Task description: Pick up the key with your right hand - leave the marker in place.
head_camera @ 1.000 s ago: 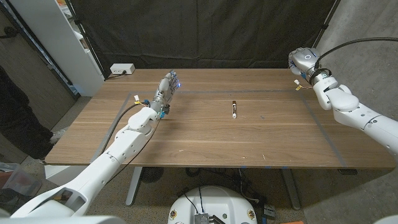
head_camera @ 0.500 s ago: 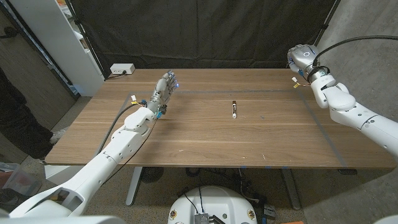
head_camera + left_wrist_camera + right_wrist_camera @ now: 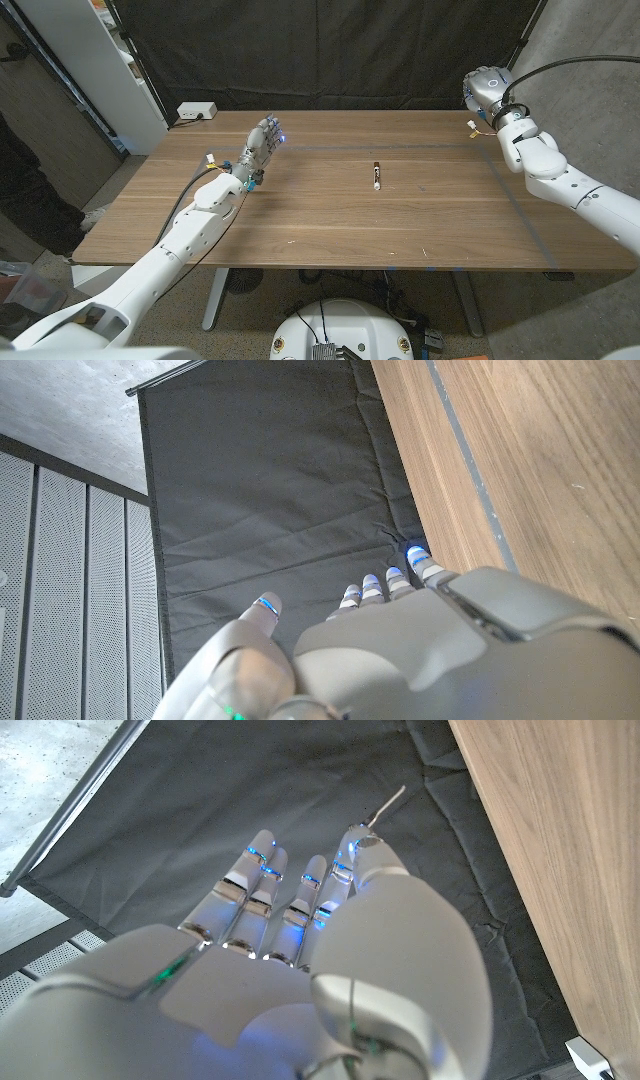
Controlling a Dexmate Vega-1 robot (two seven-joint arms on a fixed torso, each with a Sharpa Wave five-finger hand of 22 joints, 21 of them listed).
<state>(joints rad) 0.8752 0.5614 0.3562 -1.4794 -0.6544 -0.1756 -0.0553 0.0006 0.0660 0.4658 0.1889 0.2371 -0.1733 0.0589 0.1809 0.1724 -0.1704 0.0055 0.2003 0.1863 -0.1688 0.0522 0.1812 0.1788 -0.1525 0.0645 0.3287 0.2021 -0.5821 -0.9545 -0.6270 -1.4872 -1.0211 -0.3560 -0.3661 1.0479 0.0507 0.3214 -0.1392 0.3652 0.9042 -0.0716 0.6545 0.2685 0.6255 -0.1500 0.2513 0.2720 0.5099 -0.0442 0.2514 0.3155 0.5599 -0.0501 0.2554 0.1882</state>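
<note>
Head view, with both wrist views. My right hand (image 3: 484,88) is raised at the far right corner of the wooden table (image 3: 320,230), in front of the black curtain (image 3: 330,50) that hangs behind it. In the right wrist view its fingers (image 3: 255,870) curl in toward the thumb and lie close side by side, blue lights glowing along them, with the thumb in front. A thin pale strand (image 3: 388,805) juts out past one fingertip. I cannot tell what the strand is, nor whether this hand is holding anything. I cannot make out the key in any view, so I cannot say where it is. The marker (image 3: 376,176) lies on the table near the middle, a little toward the right, its length running from the near side to the far side. It has a dark cap end and a paler barrel, it lies well apart from both hands, and any print on it is too small to read. My left hand (image 3: 262,148) stands over the far left part of the table, fingers spread slightly and pointing toward the curtain, thumb apart from them, holding nothing. A white box (image 3: 195,111) sits at the far left corner of the table; no label on it is legible. Thin tape lines (image 3: 520,205) cross the tabletop.
</note>
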